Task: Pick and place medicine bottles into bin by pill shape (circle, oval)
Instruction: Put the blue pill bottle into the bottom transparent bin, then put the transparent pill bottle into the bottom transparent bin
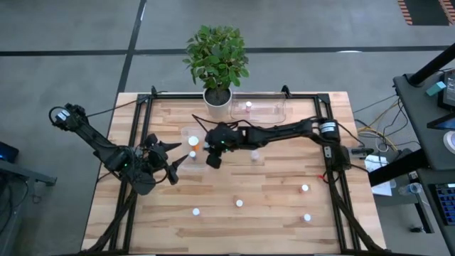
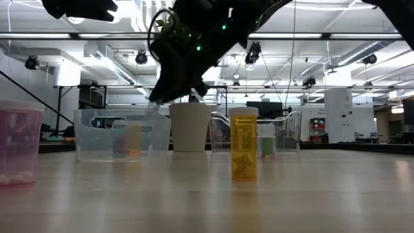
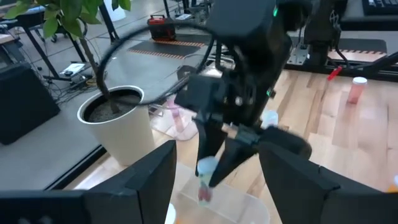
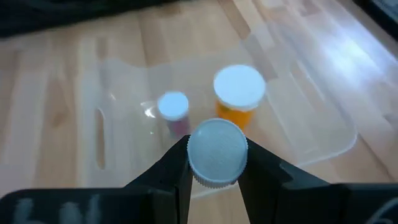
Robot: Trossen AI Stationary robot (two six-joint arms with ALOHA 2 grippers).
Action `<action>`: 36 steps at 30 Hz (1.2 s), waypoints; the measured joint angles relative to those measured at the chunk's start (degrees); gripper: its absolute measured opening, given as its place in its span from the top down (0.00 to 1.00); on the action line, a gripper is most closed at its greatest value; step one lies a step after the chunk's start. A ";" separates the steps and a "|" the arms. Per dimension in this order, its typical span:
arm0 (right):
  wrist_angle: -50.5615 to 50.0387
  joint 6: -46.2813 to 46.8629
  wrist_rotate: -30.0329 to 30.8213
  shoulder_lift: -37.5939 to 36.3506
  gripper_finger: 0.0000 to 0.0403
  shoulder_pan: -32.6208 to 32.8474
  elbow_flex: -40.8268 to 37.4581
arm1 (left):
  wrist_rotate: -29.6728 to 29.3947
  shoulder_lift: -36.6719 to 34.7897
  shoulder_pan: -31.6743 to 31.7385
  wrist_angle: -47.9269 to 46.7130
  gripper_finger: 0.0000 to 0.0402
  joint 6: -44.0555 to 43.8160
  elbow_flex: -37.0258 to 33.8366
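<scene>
My right gripper (image 1: 212, 158) is shut on a small medicine bottle with a white cap (image 4: 216, 152) and a pinkish body (image 3: 204, 194). It hovers over a clear bin (image 1: 186, 136) left of the table's centre. That bin holds a pink bottle (image 4: 173, 107) and an orange bottle (image 4: 239, 90), both standing upright. My left gripper (image 1: 178, 154) is open and empty just left of the bin. Several white-capped bottles stand loose on the table, for example near the front (image 1: 239, 203) and at the right (image 1: 304, 188). My right gripper pinches the bottle at its cap's sides (image 4: 194, 163) between its two fingers, at their free ends. The fingers come at a slant from the right, pointing down and to the left. The bottle hangs upright below them, lifted clear above the bin (image 3: 242, 208).
A second clear bin (image 1: 274, 108) with one bottle (image 1: 248, 107) stands at the far edge beside a white plant pot (image 1: 217, 98). In the low view a yellow bottle (image 2: 244, 144) and a pink bottle (image 2: 16, 142) stand close to the camera.
</scene>
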 joint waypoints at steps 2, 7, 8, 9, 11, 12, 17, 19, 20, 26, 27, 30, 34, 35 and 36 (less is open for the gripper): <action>0.11 -1.17 -0.19 1.53 0.76 -0.02 0.85 | 0.00 0.00 0.00 0.00 0.47 0.08 0.00; -1.03 -3.40 -2.68 4.95 0.74 0.02 3.83 | -0.01 0.00 0.00 -0.01 0.47 0.08 0.00; -1.93 -3.41 -2.75 5.58 0.74 0.02 4.82 | -0.02 0.00 0.00 0.00 0.47 0.08 0.00; -2.99 -3.47 -2.75 6.14 0.74 0.02 5.86 | -0.02 0.00 0.00 0.00 0.47 0.08 0.00; -5.64 -3.61 -2.86 7.24 0.73 0.02 8.02 | -0.02 0.00 0.00 0.00 0.47 0.08 0.00; -7.04 -3.60 -2.88 7.80 0.73 0.02 9.16 | -0.02 0.00 0.00 0.00 0.47 0.08 0.00; -10.78 -3.97 -2.92 10.28 0.71 0.00 13.08 | -0.04 0.00 0.00 -0.04 0.47 0.08 -0.02; -11.64 -4.04 -2.99 10.35 0.69 0.00 13.28 | -0.04 0.00 0.00 -0.04 0.47 0.08 -0.02; -11.58 -4.04 -2.99 10.35 0.67 0.00 13.22 | -0.04 0.00 0.00 -0.03 0.47 0.08 -0.02; -11.61 -3.76 -3.01 10.06 0.56 0.00 13.13 | -0.24 0.04 0.00 0.00 0.47 1.02 -0.02; -11.60 -3.78 -3.01 10.00 0.55 0.00 13.13 | -0.26 0.04 0.00 0.04 0.47 1.02 -0.02; -12.16 -3.92 -3.03 9.75 0.51 0.00 13.11 | -0.26 0.04 0.00 0.18 0.47 1.02 -0.02; -13.98 -4.05 -3.03 7.86 0.49 0.20 13.04 | -0.24 0.22 -0.02 0.27 0.47 1.04 -0.02; -14.52 -4.24 -3.00 7.02 0.49 0.39 13.04 | -0.24 0.24 -0.02 0.24 0.47 1.04 -0.02; -15.51 -4.36 -3.00 5.95 0.49 0.69 13.04 | -0.24 0.24 -0.02 0.24 0.47 1.04 -0.02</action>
